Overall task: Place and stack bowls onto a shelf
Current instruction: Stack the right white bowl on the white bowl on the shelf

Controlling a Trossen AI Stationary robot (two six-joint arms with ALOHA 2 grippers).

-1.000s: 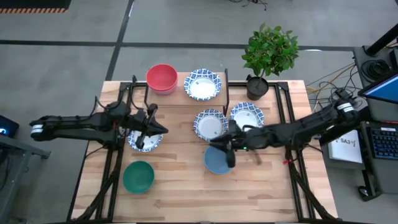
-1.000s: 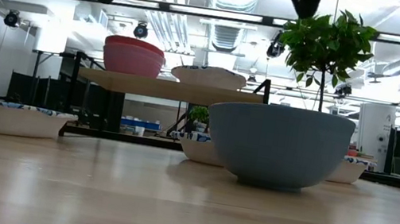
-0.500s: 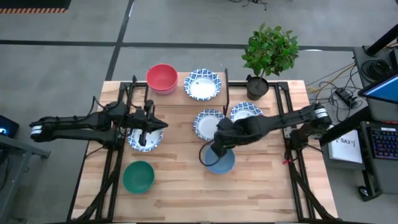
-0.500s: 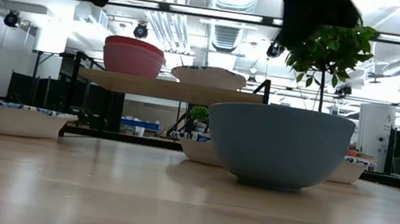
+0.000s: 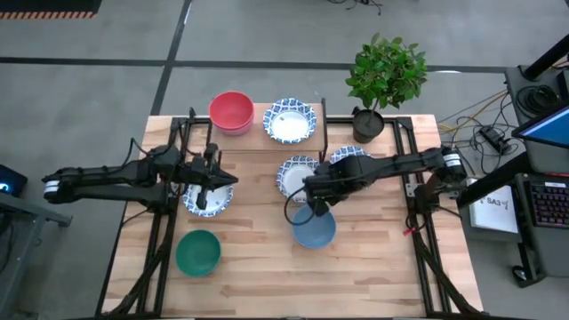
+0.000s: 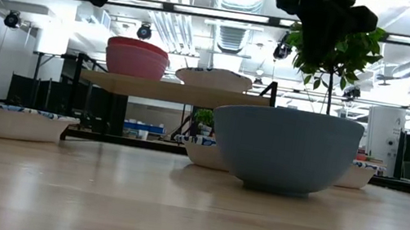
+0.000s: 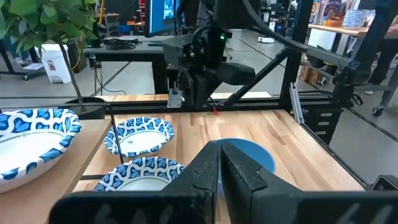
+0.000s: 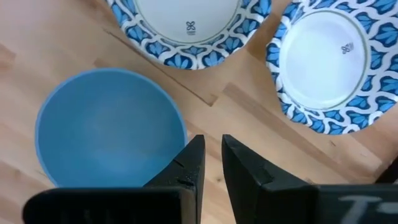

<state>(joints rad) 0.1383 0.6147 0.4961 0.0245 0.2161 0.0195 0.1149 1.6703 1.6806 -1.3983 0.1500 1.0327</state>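
The blue bowl [image 5: 313, 231] [image 6: 285, 148] stands on its base on the table. My right gripper [image 5: 315, 210] [image 8: 212, 144] hangs just above its far rim [image 8: 180, 127], its fingers a narrow gap apart, touching nothing. My left gripper [image 5: 222, 181] [image 7: 219, 155] is shut and hovers over a blue-patterned bowl [image 5: 206, 199]. The shelf [image 6: 172, 90] carries a red bowl stacked in a pink one [image 5: 231, 112] and a patterned bowl [image 5: 291, 121]. Two more patterned bowls [image 5: 299, 178] [image 5: 354, 164] and the green bowl [image 5: 197, 252] sit on the table.
A potted plant [image 5: 384, 78] in a black pot stands at the far right of the table, next to the shelf. Black frame rails [image 5: 418, 169] run along both table sides. Bare wood [image 5: 267, 276] lies along the near edge.
My right gripper has come down from high above the table to just over the blue bowl, shifting slightly toward the table's right and turning about as its arm swung. The bowls have stayed where they were.
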